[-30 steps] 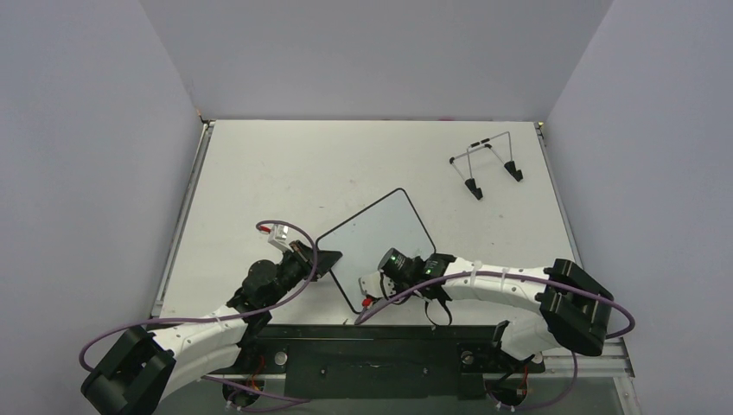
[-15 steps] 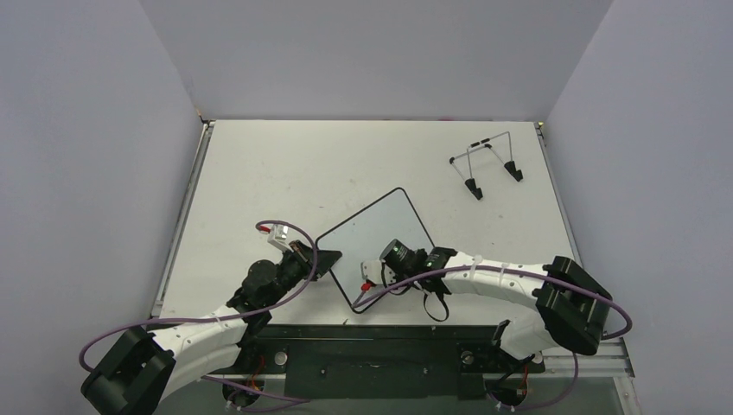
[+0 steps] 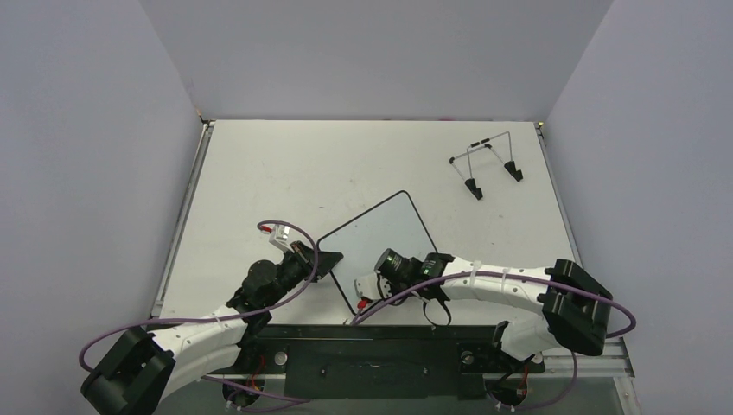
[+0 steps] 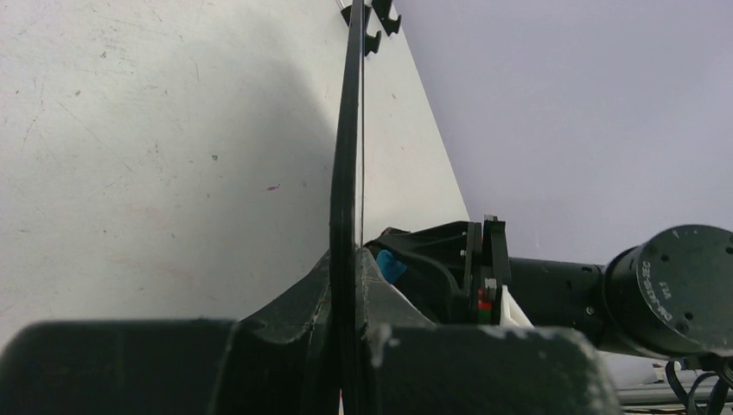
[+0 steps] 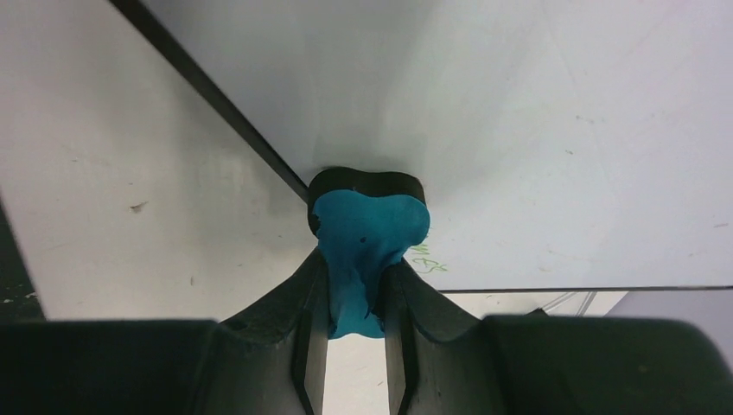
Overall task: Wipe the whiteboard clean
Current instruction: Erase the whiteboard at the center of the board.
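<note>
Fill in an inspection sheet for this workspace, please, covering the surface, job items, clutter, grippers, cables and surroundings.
Surface: white table, lightly scuffed.
Job's things: whiteboard lies askew near the arms; blue eraser pressed on it at its right corner, faint green writing beside it.
Clutter: wire stand, far right.
Grippers: left gripper shut on the whiteboard's edge; right gripper shut on the blue eraser.
Cables: purple cables loop along both arms.
Surroundings: plain grey walls on three sides.

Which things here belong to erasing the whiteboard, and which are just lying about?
In use: whiteboard; eraser; left hand, clamping the whiteboard's edge; right hand, holding the eraser.
Lying about: wire stand.
</note>
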{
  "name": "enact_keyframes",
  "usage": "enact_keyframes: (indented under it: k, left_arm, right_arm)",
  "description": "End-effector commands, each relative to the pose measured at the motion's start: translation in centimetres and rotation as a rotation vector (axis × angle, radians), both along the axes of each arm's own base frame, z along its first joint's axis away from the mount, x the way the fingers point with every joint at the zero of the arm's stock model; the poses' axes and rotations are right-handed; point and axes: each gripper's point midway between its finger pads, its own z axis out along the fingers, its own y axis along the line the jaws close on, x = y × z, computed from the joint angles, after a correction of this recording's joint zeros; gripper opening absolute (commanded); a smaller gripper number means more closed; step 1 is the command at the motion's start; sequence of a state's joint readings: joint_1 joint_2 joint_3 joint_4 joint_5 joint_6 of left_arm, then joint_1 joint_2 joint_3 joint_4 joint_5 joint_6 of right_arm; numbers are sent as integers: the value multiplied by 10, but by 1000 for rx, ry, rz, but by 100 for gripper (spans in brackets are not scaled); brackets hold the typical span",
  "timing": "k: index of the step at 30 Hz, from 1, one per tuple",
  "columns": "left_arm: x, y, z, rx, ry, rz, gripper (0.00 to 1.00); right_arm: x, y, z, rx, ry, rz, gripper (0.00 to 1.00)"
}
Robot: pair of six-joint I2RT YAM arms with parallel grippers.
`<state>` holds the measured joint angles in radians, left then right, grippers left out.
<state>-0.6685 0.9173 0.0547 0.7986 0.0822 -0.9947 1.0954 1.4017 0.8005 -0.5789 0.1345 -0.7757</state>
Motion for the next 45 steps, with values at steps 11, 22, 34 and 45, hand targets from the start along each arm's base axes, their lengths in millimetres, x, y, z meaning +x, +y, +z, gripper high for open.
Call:
enact_keyframes:
  k: [11, 22, 34, 45]
  left_arm:
    - [0, -10, 59, -152, -128, -38, 0]
    - [-1, -9, 57, -143, -129, -38, 0]
    - [-4, -7, 58, -147, -136, -40, 0]
    - [-6, -8, 62, -148, -144, -53, 0]
  right_arm:
    - [-4, 14, 9, 86, 34, 20, 0]
    - [46, -22, 6, 66, -85, -192, 0]
    - [53, -22, 12, 117, -62, -236, 0]
    - [10, 0, 3, 78, 26, -34, 0]
